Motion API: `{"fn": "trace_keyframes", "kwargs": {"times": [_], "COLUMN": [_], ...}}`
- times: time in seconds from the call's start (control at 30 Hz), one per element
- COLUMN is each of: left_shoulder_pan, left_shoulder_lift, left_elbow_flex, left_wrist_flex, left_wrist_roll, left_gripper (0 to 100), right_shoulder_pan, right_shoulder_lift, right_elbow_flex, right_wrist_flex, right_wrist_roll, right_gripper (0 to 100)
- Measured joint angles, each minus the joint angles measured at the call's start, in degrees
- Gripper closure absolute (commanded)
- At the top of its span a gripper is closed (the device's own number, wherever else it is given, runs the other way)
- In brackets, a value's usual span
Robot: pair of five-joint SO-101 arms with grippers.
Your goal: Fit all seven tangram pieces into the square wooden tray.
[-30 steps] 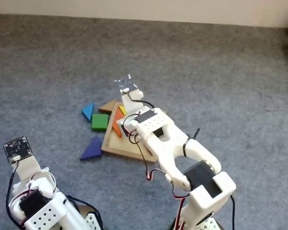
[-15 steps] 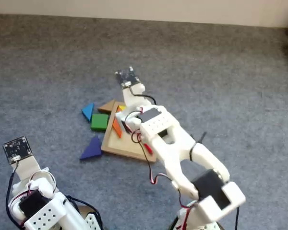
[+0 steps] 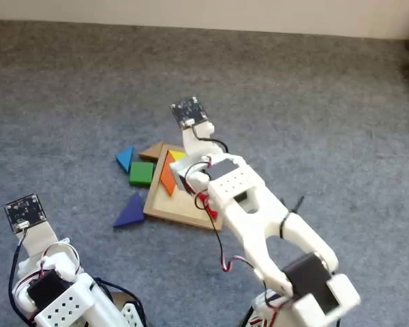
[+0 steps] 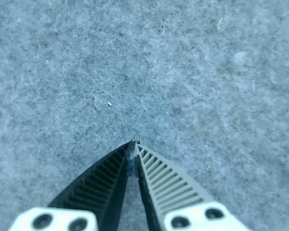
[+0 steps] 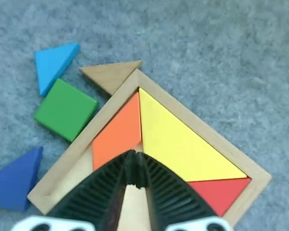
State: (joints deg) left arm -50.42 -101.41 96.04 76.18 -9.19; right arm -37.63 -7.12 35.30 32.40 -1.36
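The square wooden tray holds a large yellow triangle, an orange piece and a red piece. My right gripper hangs shut over the tray, its tips at the orange piece's edge, nothing between the fingers. On the carpet beside the tray lie a tan triangle, a light blue triangle, a green square and a dark blue triangle. My left gripper is shut over bare carpet at the near left.
Grey carpet covers the whole floor, open on all sides of the tray. The left arm's body sits at the near left corner. A pale wall strip runs along the far edge.
The right arm has swung and risen a little, uncovering more of the orange and yellow pieces in the tray. The left arm has kept still.
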Motion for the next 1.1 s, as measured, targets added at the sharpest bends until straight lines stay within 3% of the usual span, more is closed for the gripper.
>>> {"fn": "trace_keyframes", "kwargs": {"times": [0.53, 1.1], "left_shoulder_pan": [0.0, 0.0], "left_shoulder_lift": [0.0, 0.0], "left_elbow_flex": [0.0, 0.0], "left_wrist_flex": [0.0, 0.0], "left_wrist_roll": [0.0, 0.0], "left_gripper": [99, 99], "right_shoulder_pan": [5.9, 20.7], "right_shoulder_lift": [-30.5, -72.4], "right_elbow_flex": [14.9, 36.3], "right_wrist_flex": [0.0, 0.0], "right_wrist_roll": [0.0, 0.0], "right_gripper": [99.3, 99.3]}}
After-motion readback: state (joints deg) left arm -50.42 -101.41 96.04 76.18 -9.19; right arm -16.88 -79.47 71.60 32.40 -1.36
